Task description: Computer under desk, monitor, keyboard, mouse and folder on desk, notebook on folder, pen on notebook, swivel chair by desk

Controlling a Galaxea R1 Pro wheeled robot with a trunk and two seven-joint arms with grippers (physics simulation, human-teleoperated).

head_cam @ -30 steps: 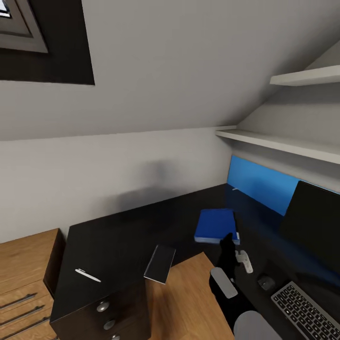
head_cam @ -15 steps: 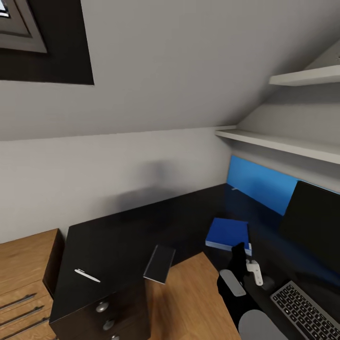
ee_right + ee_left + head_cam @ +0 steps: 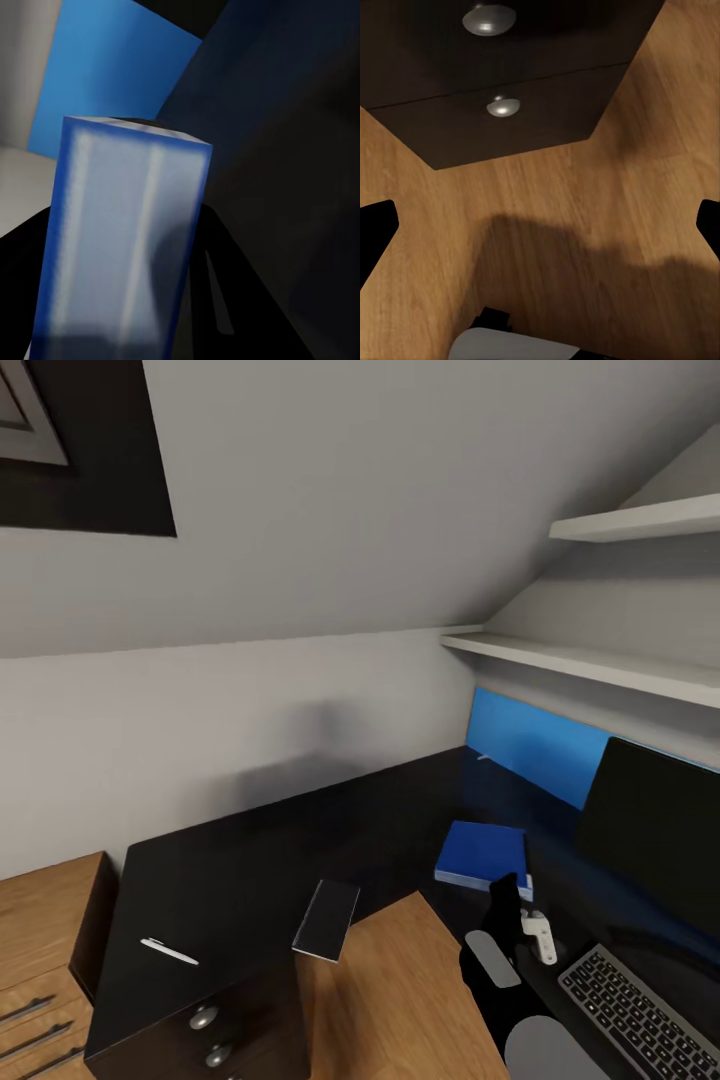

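One right hand (image 3: 512, 905) clamps the flat blue folder (image 3: 484, 855) over the black table (image 3: 250, 870); notebook (image 3: 326, 920) at 9 o'clock and pen (image 3: 168, 952) unstacked.

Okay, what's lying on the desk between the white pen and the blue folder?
In the head view, the dark notebook lies between the pen and the folder, jutting over the desk edge. Otherwise that stretch of desktop is bare.

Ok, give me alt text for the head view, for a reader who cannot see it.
The right gripper holds a blue folder over a black corner desk, left of the monitor and keyboard. A dark notebook overhangs the desk's front edge, and a white pen lies further left.
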